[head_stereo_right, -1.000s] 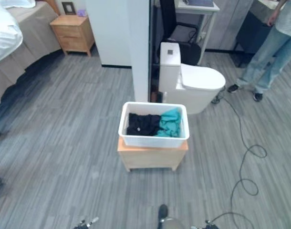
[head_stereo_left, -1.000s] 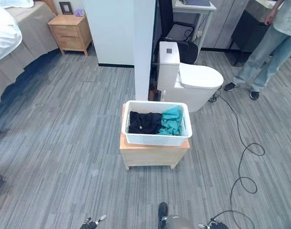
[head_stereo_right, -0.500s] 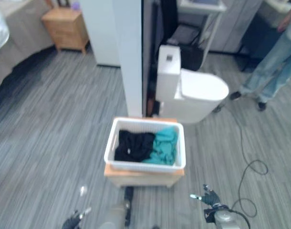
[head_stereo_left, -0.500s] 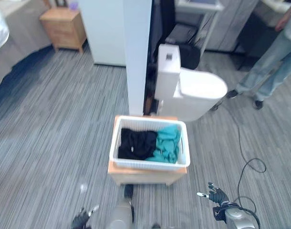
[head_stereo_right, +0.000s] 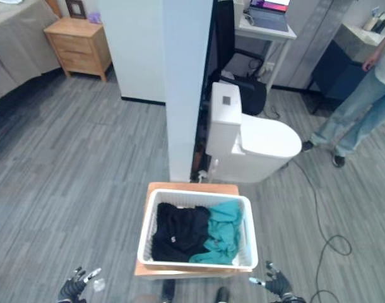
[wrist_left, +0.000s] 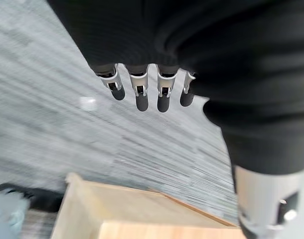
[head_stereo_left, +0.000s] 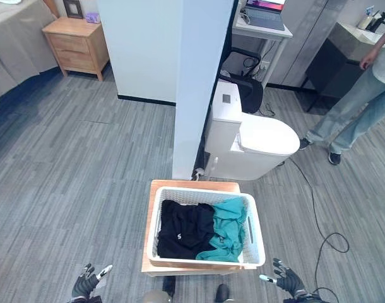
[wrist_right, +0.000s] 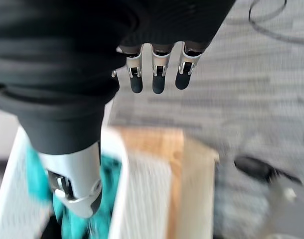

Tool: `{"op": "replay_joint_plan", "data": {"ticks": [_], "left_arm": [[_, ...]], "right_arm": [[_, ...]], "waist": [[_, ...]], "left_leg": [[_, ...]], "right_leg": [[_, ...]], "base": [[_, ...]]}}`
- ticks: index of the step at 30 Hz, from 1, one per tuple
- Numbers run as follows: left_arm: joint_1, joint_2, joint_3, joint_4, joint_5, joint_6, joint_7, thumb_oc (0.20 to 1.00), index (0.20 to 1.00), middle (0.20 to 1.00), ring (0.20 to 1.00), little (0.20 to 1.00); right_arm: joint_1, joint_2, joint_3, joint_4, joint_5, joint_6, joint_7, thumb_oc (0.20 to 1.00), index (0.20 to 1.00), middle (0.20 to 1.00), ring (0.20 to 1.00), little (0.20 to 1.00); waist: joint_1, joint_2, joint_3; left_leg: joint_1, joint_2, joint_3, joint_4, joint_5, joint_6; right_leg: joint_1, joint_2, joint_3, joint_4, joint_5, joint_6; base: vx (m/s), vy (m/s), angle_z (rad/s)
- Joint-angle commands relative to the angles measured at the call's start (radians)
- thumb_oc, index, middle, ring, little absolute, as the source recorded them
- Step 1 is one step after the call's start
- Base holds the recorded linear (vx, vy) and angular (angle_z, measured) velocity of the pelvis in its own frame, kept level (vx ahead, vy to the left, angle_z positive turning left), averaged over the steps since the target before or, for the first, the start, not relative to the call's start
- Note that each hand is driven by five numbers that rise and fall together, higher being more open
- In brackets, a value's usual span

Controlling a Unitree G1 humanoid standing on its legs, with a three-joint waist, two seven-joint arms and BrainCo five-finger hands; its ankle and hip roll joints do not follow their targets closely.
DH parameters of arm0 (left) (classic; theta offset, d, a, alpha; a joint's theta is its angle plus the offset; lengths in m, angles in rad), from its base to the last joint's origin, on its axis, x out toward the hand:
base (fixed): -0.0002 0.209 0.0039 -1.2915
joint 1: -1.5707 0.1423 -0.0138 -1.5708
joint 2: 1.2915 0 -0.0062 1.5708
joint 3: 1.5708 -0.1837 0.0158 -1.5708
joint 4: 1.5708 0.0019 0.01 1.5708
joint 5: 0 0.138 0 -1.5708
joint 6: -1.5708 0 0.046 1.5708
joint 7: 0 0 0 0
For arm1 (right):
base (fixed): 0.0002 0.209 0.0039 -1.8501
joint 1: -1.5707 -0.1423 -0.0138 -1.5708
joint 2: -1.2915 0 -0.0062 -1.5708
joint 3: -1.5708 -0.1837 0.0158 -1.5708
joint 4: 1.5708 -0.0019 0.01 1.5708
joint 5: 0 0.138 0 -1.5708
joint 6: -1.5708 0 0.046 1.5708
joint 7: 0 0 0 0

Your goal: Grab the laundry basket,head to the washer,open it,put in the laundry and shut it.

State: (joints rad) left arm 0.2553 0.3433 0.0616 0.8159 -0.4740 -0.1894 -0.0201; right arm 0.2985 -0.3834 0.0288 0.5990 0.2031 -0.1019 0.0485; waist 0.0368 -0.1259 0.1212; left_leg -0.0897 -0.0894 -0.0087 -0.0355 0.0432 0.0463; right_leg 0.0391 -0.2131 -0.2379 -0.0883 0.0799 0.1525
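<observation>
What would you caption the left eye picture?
White laundry basket of clothes on wooden stand, open hands either side.

I see open floor (head_stereo_left: 72,189) flanking the laundry basket (head_stereo_left: 252,235) on both sides; beyond it, a white pillar (head_stereo_left: 199,88) and toilet (head_stereo_left: 262,142) block passage.

a white toilet (head_stereo_left: 255,142) stands beyond a low wooden stand (head_stereo_left: 156,189), beside a white partition wall (head_stereo_left: 199,82). far left, a wooden nightstand (head_stereo_left: 76,45). far right, a person (head_stereo_left: 363,104) in jeans near a dark cabinet (head_stereo_left: 331,69).
</observation>
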Motion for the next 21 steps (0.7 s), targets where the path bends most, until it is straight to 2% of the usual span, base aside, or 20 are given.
{"op": "replay_joint_plan", "data": {"ticks": [1,3,5,6,7,8,9,10,11,13,16,21], "left_arm": [[0.074,0.046,0.057,-0.263,-0.012,-0.027,-0.013,1.0,1.0,1.0,1.0,1.0],[0.118,0.073,0.069,-0.331,0.029,-0.008,-0.023,1.0,1.0,1.0,1.0,1.0],[0.189,0.181,0.112,-0.539,0.157,0.037,-0.058,1.0,1.0,1.0,1.0,1.0],[0.189,0.181,0.113,-0.539,0.157,0.037,-0.058,1.0,1.0,1.0,1.0,1.0],[0.18,0.257,0.129,-0.631,0.242,0.062,-0.08,1.0,1.0,1.0,1.0,1.0],[0.18,0.257,0.13,-0.633,0.242,0.064,-0.08,1.0,1.0,1.0,1.0,1.0],[0.157,0.291,0.141,-0.662,0.266,0.081,-0.082,1.0,1.0,1.0,1.0,1.0],[0.091,0.362,0.155,-0.7,0.306,0.119,-0.093,1.0,1.0,1.0,1.0,1.0],[0.063,0.397,0.165,-0.716,0.335,0.146,-0.103,1.0,1.0,1.0,1.0,1.0],[0.025,0.437,0.168,-0.745,0.367,0.181,-0.127,1.0,1.0,1.0,1.0,1.0],[-0.13,0.488,0.139,-0.739,0.405,0.234,-0.113,1.0,1.0,1.0,1.0,1.0],[-0.271,0.524,0.086,-0.722,0.45,0.272,-0.098,1.0,1.0,1.0,1.0,1.0]], "right_arm": [[0.022,-0.124,-0.148,-0.106,0.068,-0.016,0.006,1.0,1.0,1.0,1.0,1.0],[0.035,-0.15,-0.181,-0.14,0.065,-0.005,0.014,1.0,1.0,1.0,1.0,1.0],[0.07,-0.241,-0.253,-0.298,0.039,0.007,0.041,1.0,1.0,1.0,1.0,1.0],[0.07,-0.241,-0.253,-0.299,0.039,0.007,0.041,1.0,1.0,1.0,1.0,1.0],[0.049,-0.282,-0.262,-0.363,0.04,0.016,0.05,1.0,1.0,1.0,1.0,1.0],[0.048,-0.282,-0.262,-0.364,0.04,0.016,0.05,1.0,1.0,1.0,1.0,1.0],[0.033,-0.298,-0.253,-0.385,0.031,0.025,0.053,1.0,1.0,1.0,1.0,1.0],[-0.007,-0.329,-0.236,-0.422,0.012,0.055,0.059,1.0,1.0,1.0,1.0,1.0],[-0.025,-0.343,-0.227,-0.44,-0.004,0.073,0.064,1.0,1.0,1.0,1.0,1.0],[-0.061,-0.352,-0.209,-0.451,-0.027,0.1,0.067,1.0,1.0,1.0,1.0,1.0],[-0.147,-0.331,-0.145,-0.468,-0.11,0.142,0.061,1.0,1.0,1.0,1.0,1.0],[-0.198,-0.273,-0.117,-0.458,-0.096,0.148,0.045,1.0,1.0,1.0,1.0,1.0]], "waist": [[-0.006,0.067,0.002],[-0.008,0.072,0.005],[-0.013,0.088,0.019],[-0.014,0.088,0.018],[-0.015,0.099,0.038],[-0.017,0.098,0.034],[-0.017,0.101,0.043],[-0.017,0.104,0.069],[-0.016,0.107,0.083],[-0.016,0.106,0.096],[-0.02,0.101,0.135],[-0.027,0.097,0.175]], "left_leg": [[0.024,0.169,0.013,0.056,-0.061,-0.108],[0.024,0.172,0.015,0.054,-0.062,-0.107],[0.012,0.179,0.013,0.053,-0.061,-0.107],[0.011,0.179,0.012,0.053,-0.06,-0.107],[-0.005,0.183,0.009,0.054,-0.061,-0.109],[-0.012,0.181,0.008,0.053,-0.056,-0.108],[-0.024,0.182,0.005,0.053,-0.053,-0.109],[-0.053,0.182,-0.001,0.053,-0.045,-0.111],[-0.065,0.185,-0.001,0.053,-0.045,-0.113],[-0.094,0.181,-0.007,0.054,-0.036,-0.112],[-0.154,0.177,-0.011,0.066,-0.024,-0.113],[-0.22,0.168,-0.016,0.09,-0.017,-0.115]], "right_leg": [[-0.035,0.004,-0.025,0.077,-0.046,0.018],[-0.037,0.006,-0.022,0.078,-0.047,0.018],[-0.056,0.01,-0.016,0.088,-0.054,0.015],[-0.057,0.01,-0.016,0.088,-0.053,0.016],[-0.082,0.015,-0.004,0.099,-0.06,0.012],[-0.088,0.013,-0.005,0.098,-0.057,0.013],[-0.102,0.014,-0.003,0.102,-0.058,0.011],[-0.131,0.015,0.001,0.109,-0.058,0.009],[-0.145,0.018,0.004,0.114,-0.06,0.008],[-0.17,0.015,0.005,0.113,-0.052,0.007],[-0.222,0.015,0.014,0.121,-0.046,0.005],[-0.279,0.01,0.022,0.135,-0.039,0.002]], "base": [[0.07,0.0,0.12],[0.02,0.003,0.04],[0.0,0.0,0.0],[-0.08,0.04,-0.03],[-0.07,0.025,-0.02],[-0.11,0.033,0.02],[-0.15,0.026,0.11],[-0.19,0.025,0.11],[-0.19,0.023,0.11],[-0.12,0.011,0.04],[-0.12,0.004,0.02],[-0.09,-0.001,0.01]]}}
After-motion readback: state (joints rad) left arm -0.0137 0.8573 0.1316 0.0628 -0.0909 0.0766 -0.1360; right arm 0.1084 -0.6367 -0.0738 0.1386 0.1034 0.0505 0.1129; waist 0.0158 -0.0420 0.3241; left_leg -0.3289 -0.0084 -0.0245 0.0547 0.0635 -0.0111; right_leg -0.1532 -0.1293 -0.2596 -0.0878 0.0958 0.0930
